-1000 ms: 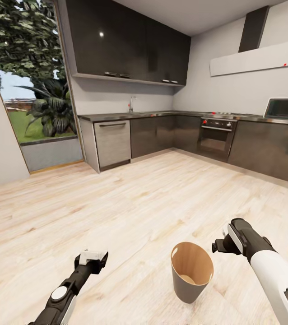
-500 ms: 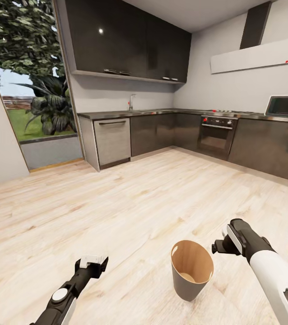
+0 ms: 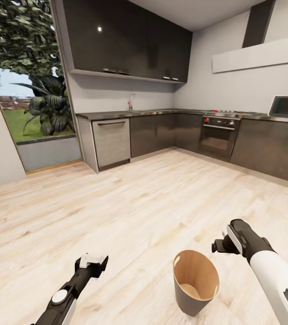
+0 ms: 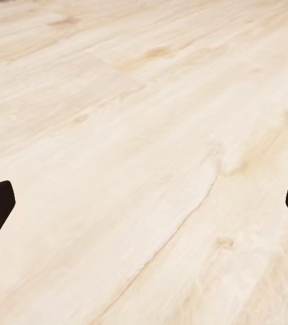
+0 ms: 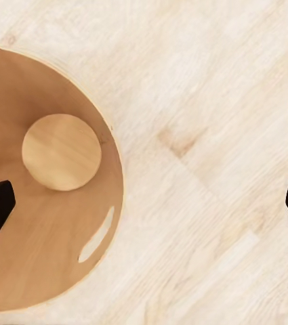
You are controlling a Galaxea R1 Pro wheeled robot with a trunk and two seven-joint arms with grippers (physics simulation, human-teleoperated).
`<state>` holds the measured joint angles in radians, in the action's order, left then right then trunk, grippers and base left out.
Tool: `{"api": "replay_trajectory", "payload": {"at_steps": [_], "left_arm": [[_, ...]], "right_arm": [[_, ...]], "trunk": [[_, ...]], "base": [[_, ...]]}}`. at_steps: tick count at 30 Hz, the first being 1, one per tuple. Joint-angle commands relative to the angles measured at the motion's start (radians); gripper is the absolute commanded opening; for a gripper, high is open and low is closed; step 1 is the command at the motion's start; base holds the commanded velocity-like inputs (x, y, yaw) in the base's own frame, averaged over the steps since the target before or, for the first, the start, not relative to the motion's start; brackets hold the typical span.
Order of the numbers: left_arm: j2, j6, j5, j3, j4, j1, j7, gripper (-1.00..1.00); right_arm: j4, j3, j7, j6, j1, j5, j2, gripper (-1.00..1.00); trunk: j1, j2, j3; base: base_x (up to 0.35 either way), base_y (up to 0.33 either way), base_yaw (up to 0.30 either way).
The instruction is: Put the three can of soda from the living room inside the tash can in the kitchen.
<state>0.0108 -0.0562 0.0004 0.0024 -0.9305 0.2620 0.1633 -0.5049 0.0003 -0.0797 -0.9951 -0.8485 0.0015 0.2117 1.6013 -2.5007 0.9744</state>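
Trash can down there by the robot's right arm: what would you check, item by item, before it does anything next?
1. Trash can upright on the wood floor: ok.
2. Inside of the can, seen from the right wrist view: bare bottom, no soda cans in it: not ok for the task.
3. Right gripper: jaws spread wide with nothing between them; nothing to drop in: not ok.
4. Left gripper: jaws spread wide over bare floor, also without a can: not ok.
5. Right gripper's place: hanging beside the can's rim, partly over floor: not ok for a drop.
6. Soda cans' whereabouts: cannot tell.
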Motion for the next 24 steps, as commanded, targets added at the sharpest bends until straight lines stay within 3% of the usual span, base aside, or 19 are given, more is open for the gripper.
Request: {"api": "replay_trajectory", "payload": {"at_steps": [1,9,24], "left_arm": [[0.000,-0.001,0.000,0.000,0.002,0.000,-0.001,1.00],[0.000,-0.017,0.006,-0.001,0.001,0.000,-0.004,1.00],[-0.002,-0.021,0.008,0.001,0.007,0.000,-0.004,1.00]], "right_arm": [[0.000,0.000,0.000,0.001,0.000,0.000,0.000,1.00],[0.001,0.002,0.001,0.002,0.000,-0.001,-0.002,1.00],[0.003,-0.001,0.004,0.002,0.005,-0.001,-0.016,1.00]], "trunk": [[0.000,0.000,0.000],[0.000,0.000,0.000],[0.000,0.000,0.004]], "base": [[0.289,-0.022,0.000],[0.150,-0.013,0.000],[0.019,-0.002,0.000]]}}
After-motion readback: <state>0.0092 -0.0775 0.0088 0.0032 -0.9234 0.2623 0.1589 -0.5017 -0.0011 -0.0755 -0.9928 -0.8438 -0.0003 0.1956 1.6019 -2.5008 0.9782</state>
